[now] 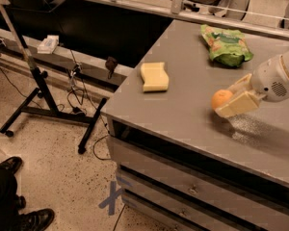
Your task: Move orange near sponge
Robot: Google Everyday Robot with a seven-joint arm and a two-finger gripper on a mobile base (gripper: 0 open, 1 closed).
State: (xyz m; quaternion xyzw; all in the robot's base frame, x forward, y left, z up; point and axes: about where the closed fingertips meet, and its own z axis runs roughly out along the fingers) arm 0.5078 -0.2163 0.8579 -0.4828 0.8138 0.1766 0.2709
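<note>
The orange is small and round, held a little above the grey table at its right side. My gripper comes in from the right and is shut on the orange, one pale finger in front of it and the other behind. The sponge is a pale yellow block lying flat near the table's left edge, well to the left of the orange and apart from it.
A green crinkled snack bag lies at the back of the table. A black stand with cables stands on the floor to the left. A person's black shoes show at bottom left. Drawers sit under the table's front edge.
</note>
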